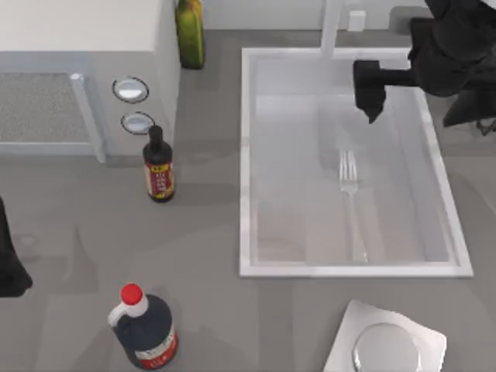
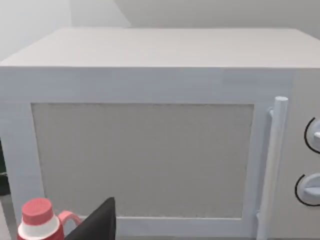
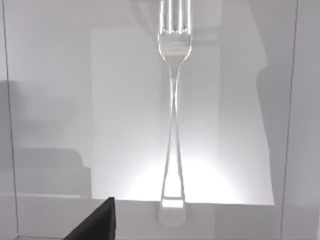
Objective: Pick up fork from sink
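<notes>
The fork [image 1: 353, 208] lies flat on the floor of the white sink [image 1: 349, 270], near the middle of the basin, tines toward the faucet [image 1: 332, 27] and handle toward the front rim. My right gripper [image 1: 372, 112] hangs over the sink's far part, just behind the tines and a little to their right, apart from the fork. In the right wrist view the fork [image 3: 172, 125] runs lengthwise down the pale sink floor [image 3: 75, 100], with nothing touching it. My left arm [image 1: 8, 263] stays parked at the table's left edge.
A white microwave [image 1: 77, 77] fills the far left and faces the left wrist camera [image 2: 150, 150]. In front of it stands a dark sauce bottle [image 1: 159, 167], and a green bottle [image 1: 190, 31] beside it. A red-capped jug [image 1: 143, 329] and a metal dish [image 1: 385, 345] sit near the front.
</notes>
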Robot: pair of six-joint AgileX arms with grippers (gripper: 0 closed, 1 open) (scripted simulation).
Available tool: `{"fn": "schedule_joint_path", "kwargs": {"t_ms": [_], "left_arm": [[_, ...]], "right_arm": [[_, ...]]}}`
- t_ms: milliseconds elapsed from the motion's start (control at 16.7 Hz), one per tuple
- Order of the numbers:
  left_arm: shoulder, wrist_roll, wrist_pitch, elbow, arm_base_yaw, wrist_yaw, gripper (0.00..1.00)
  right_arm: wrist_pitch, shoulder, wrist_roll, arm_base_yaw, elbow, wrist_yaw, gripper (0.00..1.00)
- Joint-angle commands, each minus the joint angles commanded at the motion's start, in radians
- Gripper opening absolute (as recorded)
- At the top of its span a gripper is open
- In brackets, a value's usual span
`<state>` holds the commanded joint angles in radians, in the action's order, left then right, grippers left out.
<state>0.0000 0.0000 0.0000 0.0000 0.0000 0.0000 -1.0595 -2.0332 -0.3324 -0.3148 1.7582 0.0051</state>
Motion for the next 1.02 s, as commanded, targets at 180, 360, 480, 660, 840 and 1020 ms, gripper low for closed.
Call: {"fn": "schedule_joint_path", "kwargs": {"t_ms": [180,360,480,660,840,1020], "left_arm": [[0.000,0.000,0.000,0.000,0.000,0.000,1.00],[0.000,0.000,0.000,0.000,0.000,0.000,1.00],[0.000,0.000,0.000,0.000,0.000,0.000,1.00],[0.000,0.000,0.000,0.000,0.000,0.000,1.00],[0.000,0.000,0.000,0.000,0.000,0.000,1.00],[0.000,0.000,0.000,0.000,0.000,0.000,1.00]], "right_arm": [[-0.105,-0.201,-0.033,-0.031,0.176,0.000,1.00],[-0.172,-0.330,-0.054,-0.051,0.289,0.000,1.00],[-0.191,-0.366,-0.060,-0.056,0.322,0.000,1.00],[-0.192,-0.368,-0.060,-0.056,0.324,0.000,1.00],[-0.187,-0.369,-0.060,-0.051,0.319,0.000,1.00],[-0.118,-0.401,-0.060,-0.052,0.279,0.000,1.00]]}}
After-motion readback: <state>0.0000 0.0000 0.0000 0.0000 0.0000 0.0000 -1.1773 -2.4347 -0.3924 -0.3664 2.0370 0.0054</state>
